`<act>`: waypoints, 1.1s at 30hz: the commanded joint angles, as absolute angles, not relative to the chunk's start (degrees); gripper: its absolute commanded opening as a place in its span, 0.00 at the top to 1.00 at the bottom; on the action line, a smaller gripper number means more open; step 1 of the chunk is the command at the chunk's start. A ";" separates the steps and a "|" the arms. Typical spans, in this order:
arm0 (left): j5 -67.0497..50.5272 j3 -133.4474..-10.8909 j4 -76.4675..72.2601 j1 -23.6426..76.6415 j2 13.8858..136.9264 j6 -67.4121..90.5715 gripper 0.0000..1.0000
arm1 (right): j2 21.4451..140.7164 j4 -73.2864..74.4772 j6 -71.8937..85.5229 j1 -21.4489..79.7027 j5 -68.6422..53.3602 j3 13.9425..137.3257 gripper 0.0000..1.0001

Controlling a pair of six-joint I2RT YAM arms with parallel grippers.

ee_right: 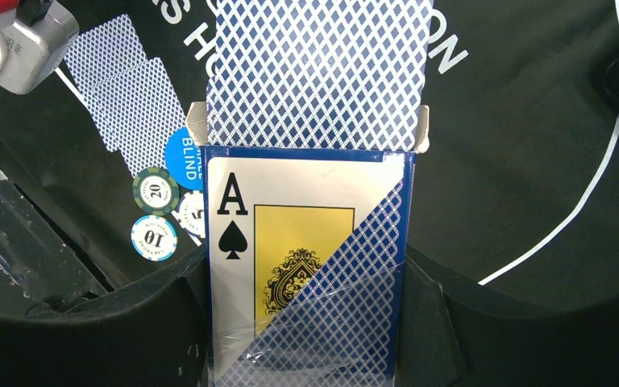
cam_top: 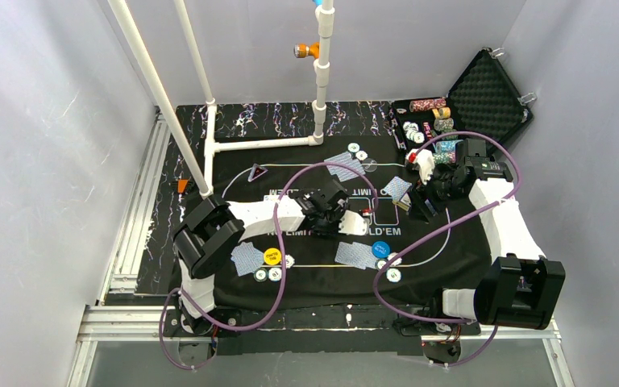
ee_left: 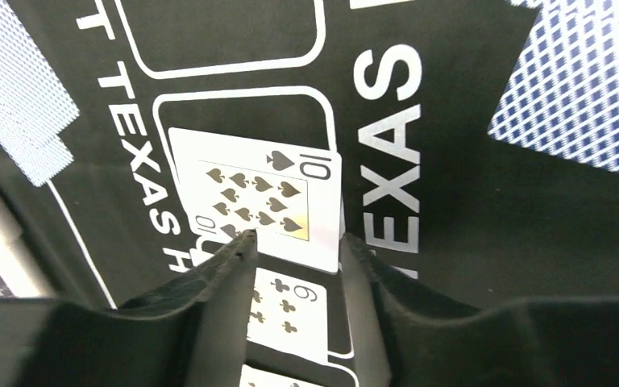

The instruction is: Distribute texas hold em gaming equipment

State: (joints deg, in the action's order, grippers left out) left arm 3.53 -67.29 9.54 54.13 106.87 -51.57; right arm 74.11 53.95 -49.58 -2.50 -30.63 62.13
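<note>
left gripper hangs part open over the mat's centre boxes, gripping nothing; the ten of spades lies flat just ahead, long axis running side to side

three lie face up: it, six of clubs, third card

right gripper clamps the deck box over the mat's right side
</note>
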 commanded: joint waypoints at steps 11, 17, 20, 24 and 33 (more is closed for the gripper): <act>-23.67 -86.91 36.29 49.34 102.04 -31.28 0.30 | 72.54 54.26 -50.63 -2.55 -33.56 61.83 0.99; -42.24 -89.33 29.32 37.11 101.04 -6.17 0.31 | 70.17 52.98 -49.45 -1.32 -34.69 60.42 0.99; -44.08 -85.62 20.70 35.95 98.69 3.24 0.27 | 69.17 52.03 -48.55 1.96 -33.64 59.80 0.99; -46.40 -83.74 14.53 35.90 98.08 10.35 0.23 | 68.40 49.96 -46.21 7.05 -31.35 58.93 0.99; -50.93 -78.70 2.11 35.95 99.63 24.40 0.19 | 67.33 44.70 -40.82 16.39 -26.55 57.31 0.99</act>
